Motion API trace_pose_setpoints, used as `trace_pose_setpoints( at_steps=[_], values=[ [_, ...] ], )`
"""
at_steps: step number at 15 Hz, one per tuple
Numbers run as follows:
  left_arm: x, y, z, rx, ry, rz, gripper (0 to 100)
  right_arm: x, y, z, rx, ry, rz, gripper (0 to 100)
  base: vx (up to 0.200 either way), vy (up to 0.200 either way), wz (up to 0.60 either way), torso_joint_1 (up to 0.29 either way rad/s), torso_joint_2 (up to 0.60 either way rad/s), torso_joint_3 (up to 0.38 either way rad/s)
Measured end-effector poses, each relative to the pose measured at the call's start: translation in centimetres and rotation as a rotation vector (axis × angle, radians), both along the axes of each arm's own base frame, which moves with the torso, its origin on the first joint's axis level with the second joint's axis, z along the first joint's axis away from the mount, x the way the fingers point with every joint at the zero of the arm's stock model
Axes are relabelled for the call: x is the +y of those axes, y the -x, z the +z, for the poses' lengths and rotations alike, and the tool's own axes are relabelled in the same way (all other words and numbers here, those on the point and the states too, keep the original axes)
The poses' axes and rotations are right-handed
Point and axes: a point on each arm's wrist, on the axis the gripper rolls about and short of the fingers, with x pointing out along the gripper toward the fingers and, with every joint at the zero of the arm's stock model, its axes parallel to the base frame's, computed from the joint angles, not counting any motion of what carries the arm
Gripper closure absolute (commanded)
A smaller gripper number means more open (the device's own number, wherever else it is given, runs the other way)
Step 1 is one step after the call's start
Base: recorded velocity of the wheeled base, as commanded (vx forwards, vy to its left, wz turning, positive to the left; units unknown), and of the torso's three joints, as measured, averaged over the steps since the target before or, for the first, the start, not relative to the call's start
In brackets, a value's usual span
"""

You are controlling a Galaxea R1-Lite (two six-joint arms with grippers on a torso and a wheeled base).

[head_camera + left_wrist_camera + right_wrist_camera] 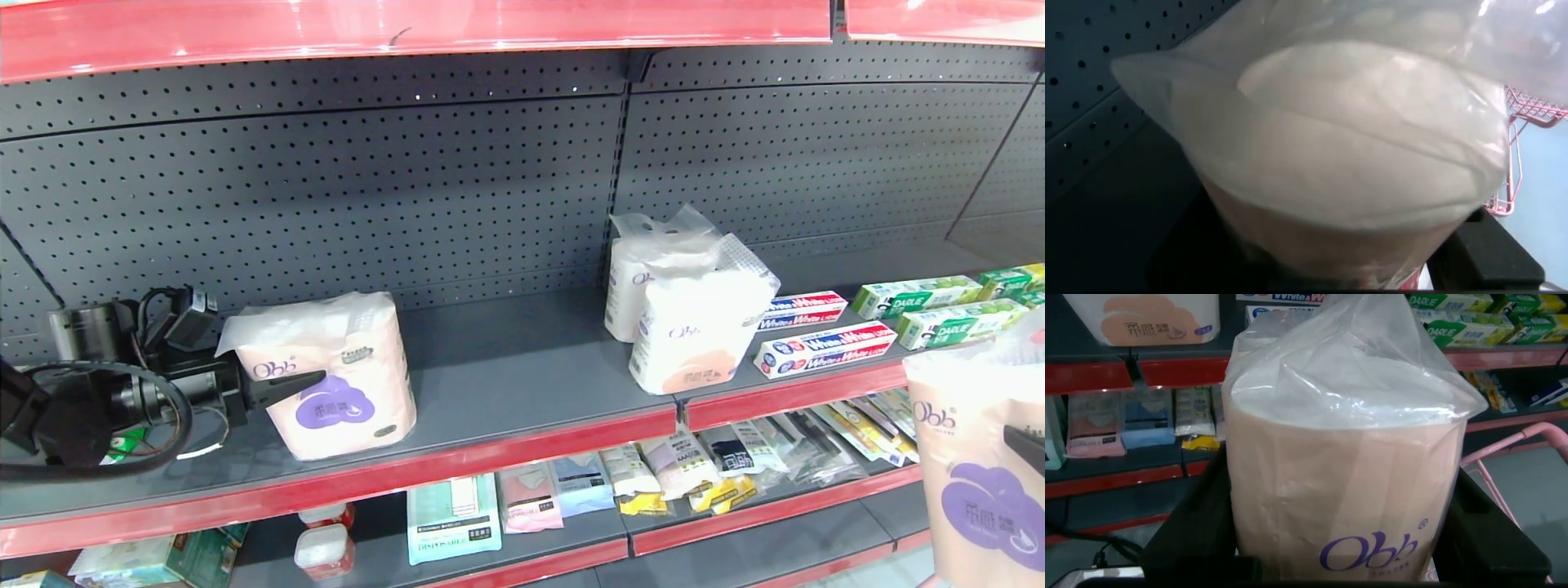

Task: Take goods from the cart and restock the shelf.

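While the left claw (290,384) grips the left pack (359,351), which seems to rest on the shelf (506,367) at its left end, the right claw (1343,547) clasps the right pack (1339,441) in front of the shelf's right end, off its board.

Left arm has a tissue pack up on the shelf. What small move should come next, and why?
Probably open the left gripper and let go: its tissue pack appears to stand upright with its base on the shelf, with bare deck beside it. The right gripper holds a second pack out in front of the shelf edge, not yet placed.
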Motion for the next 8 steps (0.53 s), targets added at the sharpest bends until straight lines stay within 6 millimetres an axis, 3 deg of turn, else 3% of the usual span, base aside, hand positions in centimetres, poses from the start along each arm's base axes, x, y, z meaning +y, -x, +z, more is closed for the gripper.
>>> trace_pose_setpoints(
  at_steps=[8],
  values=[
    [0.65, 1.07, -0.04, 0.005, 0.008, 0.007, 100, -0.02, 0.03, -0.18, 0.007, 0.003, -0.008, 100, 0.0, 0.0, 0.0, 0.0, 0.0, 0.0]
  ],
)
